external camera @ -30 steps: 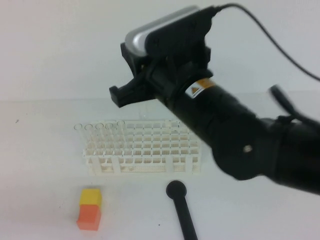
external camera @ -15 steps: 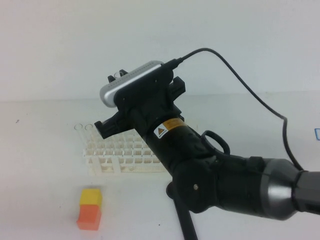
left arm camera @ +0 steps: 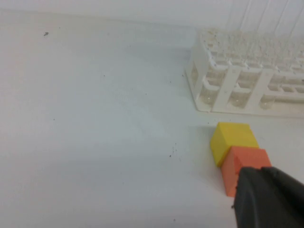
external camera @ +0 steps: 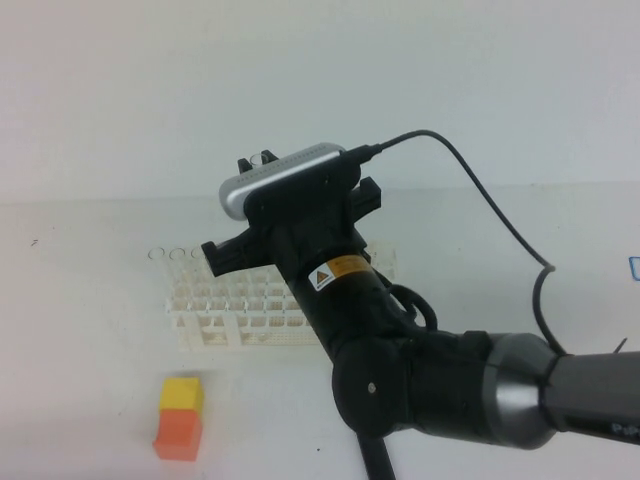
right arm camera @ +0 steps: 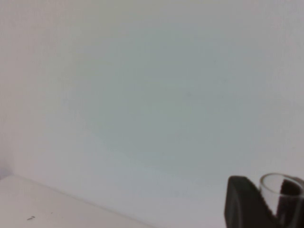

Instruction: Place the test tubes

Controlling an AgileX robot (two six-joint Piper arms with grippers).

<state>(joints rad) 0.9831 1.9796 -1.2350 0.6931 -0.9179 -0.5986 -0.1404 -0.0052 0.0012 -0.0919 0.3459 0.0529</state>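
A clear glass tube point(right arm camera: 281, 184), round-rimmed, is sitting clamped in the right hand point(right arm camera: 271, 203), whose matte black pads point(right arm camera: 241, 202) are pressing its sides. The hand is hanging raised above the rack point(external camera: 225, 312) and pointing toward the back wall point(external camera: 120, 90).

The rack is a white plastic lattice of square cells. It is standing on a white, matte tabletop point(external camera: 80, 340) that is showing a few dark specks, and the wall behind is looking plain and pale. A few clear rims point(external camera: 172, 253) (tube mouths, faint against the white) are standing in the rack's far row at its left end.

In front of the rack a yellow cube point(external camera: 183, 393) is touching an orange cube point(external camera: 178, 433). The left hand point(left arm camera: 267, 198), dark and blunt, is hovering just beside the orange cube; whether it is apart or together I cannot tell.
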